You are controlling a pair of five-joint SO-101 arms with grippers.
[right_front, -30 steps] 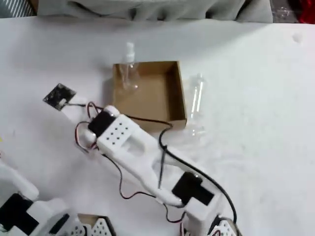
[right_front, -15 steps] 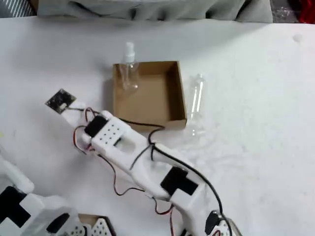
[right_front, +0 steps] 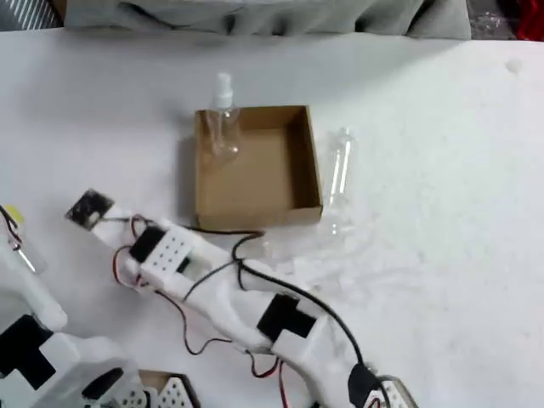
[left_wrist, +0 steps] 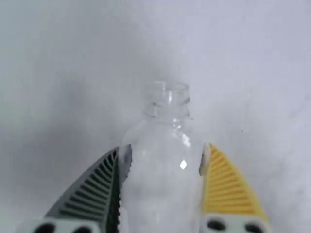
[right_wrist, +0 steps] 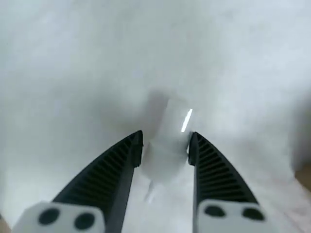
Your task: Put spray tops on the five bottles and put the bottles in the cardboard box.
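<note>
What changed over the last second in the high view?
The right arm swung left and drew back from the box. The left arm shifted slightly at lower left. The box, the capped bottle in it and the topless bottle beside it stayed put.

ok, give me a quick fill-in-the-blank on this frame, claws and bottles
1. The left claw is shut on a clear ____ with a bare threaded neck.
2. The right claw is shut on a white ____.
3. The cardboard box holds ____ capped bottle.
Missing: bottle; spray top; one.
</note>
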